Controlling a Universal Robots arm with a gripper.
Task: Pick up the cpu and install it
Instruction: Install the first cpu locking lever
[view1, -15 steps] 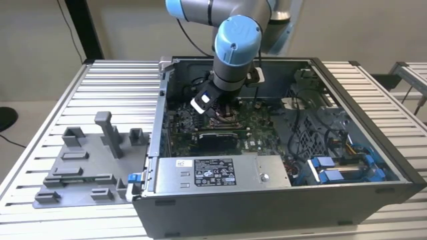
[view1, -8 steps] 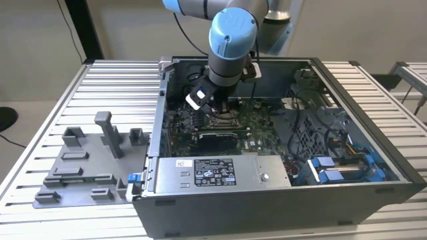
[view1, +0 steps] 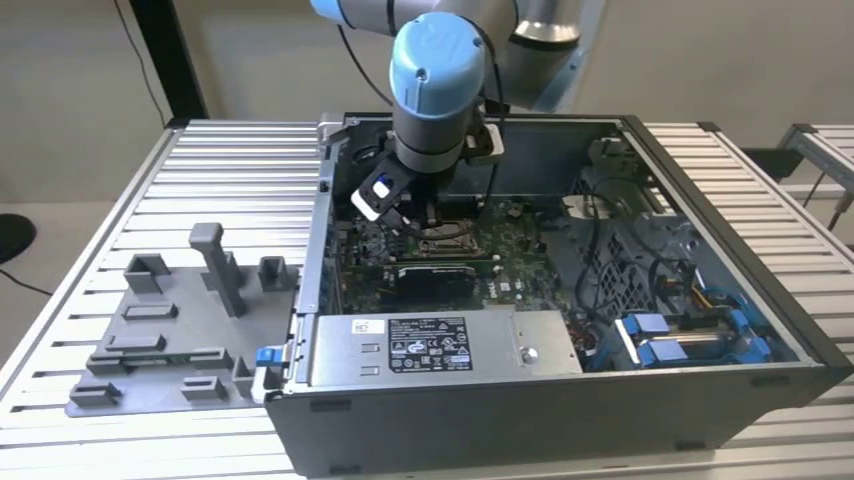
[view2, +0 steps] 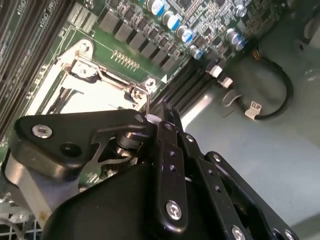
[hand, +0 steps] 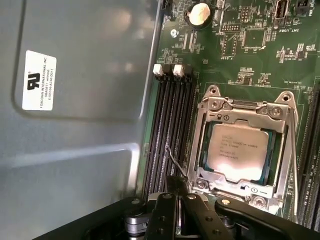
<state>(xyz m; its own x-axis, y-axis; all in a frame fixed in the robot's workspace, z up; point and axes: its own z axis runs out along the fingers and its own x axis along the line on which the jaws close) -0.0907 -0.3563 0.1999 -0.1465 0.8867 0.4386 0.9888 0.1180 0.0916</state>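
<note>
The cpu sits in its socket and the arm hangs just above it

The cpu (hand: 238, 152) lies flat inside the square metal socket frame (hand: 243, 102) on the green board (hand: 250, 45), so the chip is already in its place. To do this step well, the chip should lie level with its corners lined up, and nothing should push on it hard. The arm (view1: 437, 80) reaches down into the open computer case (view1: 747, 330), its wrist pointing at the board. The gripper (hand: 176, 181) hovers beside the frame's thin wire lever (hand: 175, 162). The jaws are together.
</note>
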